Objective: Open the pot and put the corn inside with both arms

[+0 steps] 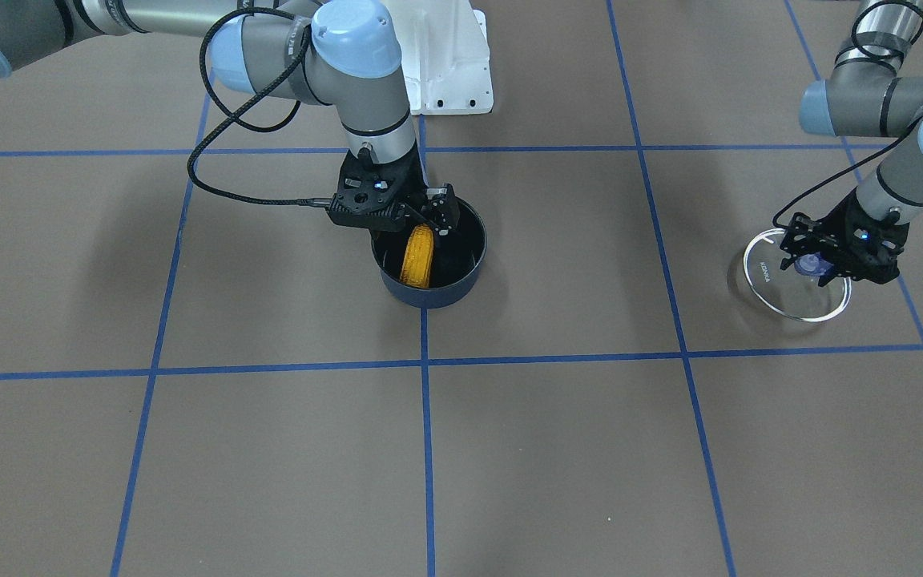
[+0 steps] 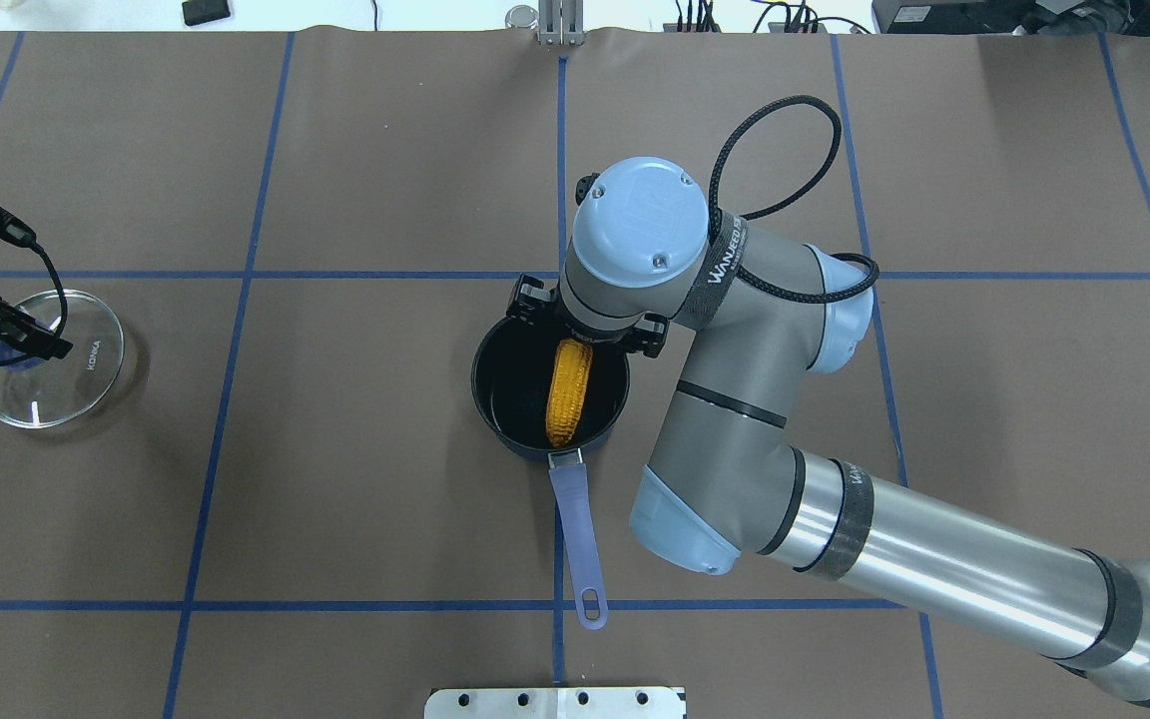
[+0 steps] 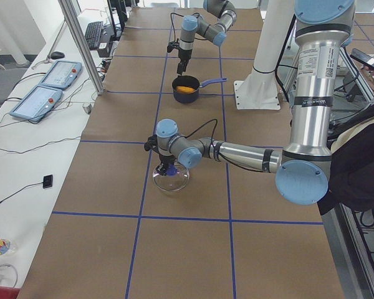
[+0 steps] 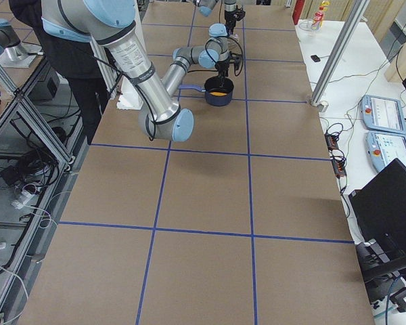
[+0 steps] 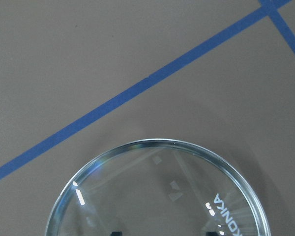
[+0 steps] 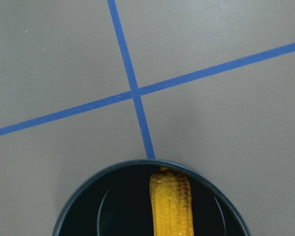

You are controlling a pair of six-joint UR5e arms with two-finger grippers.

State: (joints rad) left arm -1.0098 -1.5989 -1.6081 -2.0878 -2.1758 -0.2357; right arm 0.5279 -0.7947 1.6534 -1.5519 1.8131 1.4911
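Observation:
The dark navy pot stands open at the table's middle, its periwinkle handle pointing toward the robot's base. The yellow corn lies inside it along the handle's line. It also shows in the overhead view and the right wrist view. My right gripper hangs just above the pot, over the corn's upper end, and looks open. My left gripper is down on the glass lid, shut on its blue knob. The lid hangs just above the table far to my left.
The white base mount sits behind the pot. The right arm's elbow hangs over the table beside the pot handle. The lid is between the table's middle and its left end. Blue tape lines cross the brown table cover.

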